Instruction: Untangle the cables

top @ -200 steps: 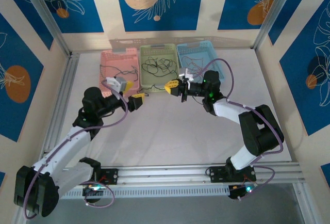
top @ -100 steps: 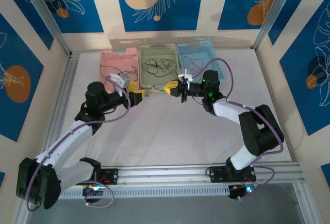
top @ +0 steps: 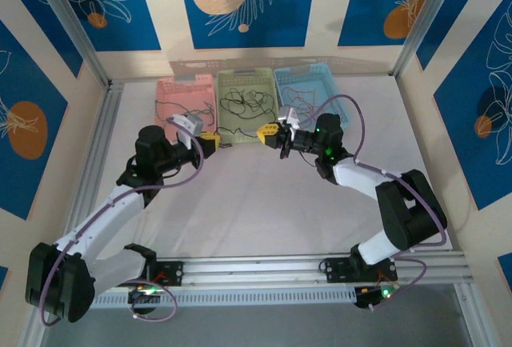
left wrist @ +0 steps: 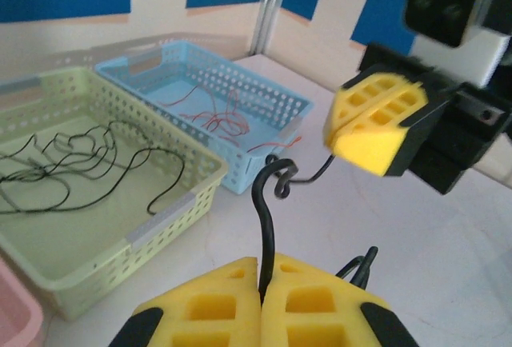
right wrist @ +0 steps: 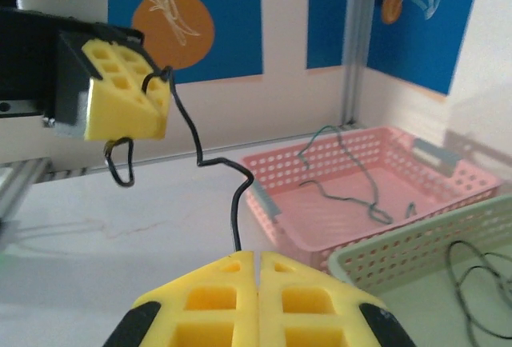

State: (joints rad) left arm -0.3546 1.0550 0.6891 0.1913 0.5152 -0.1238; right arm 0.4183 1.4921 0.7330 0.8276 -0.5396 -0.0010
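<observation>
One black cable (left wrist: 265, 203) runs in kinks between my two grippers, just in front of the baskets. My left gripper (left wrist: 262, 263) is shut on one end of it, the wire rising from between the yellow pads. My right gripper (right wrist: 256, 257) is shut on the other end, and the black cable (right wrist: 234, 203) zigzags from it up to the left gripper (right wrist: 128, 105). From above, the left gripper (top: 210, 137) and right gripper (top: 268, 130) face each other a short way apart. More black cables (left wrist: 80, 155) lie in the green basket, orange-red cables (left wrist: 212, 115) in the blue one, and a greenish cable (right wrist: 356, 179) in the pink one.
Three baskets stand side by side at the back of the table: pink basket (top: 172, 89), green basket (top: 226, 77) and blue basket (top: 282, 75). Aluminium frame posts (top: 76, 39) and walls close off the sides. A rail (top: 304, 267) runs along the near edge.
My left gripper has hardly moved, but its jaws have closed on the black cable. The right gripper has hardly moved and stays shut.
</observation>
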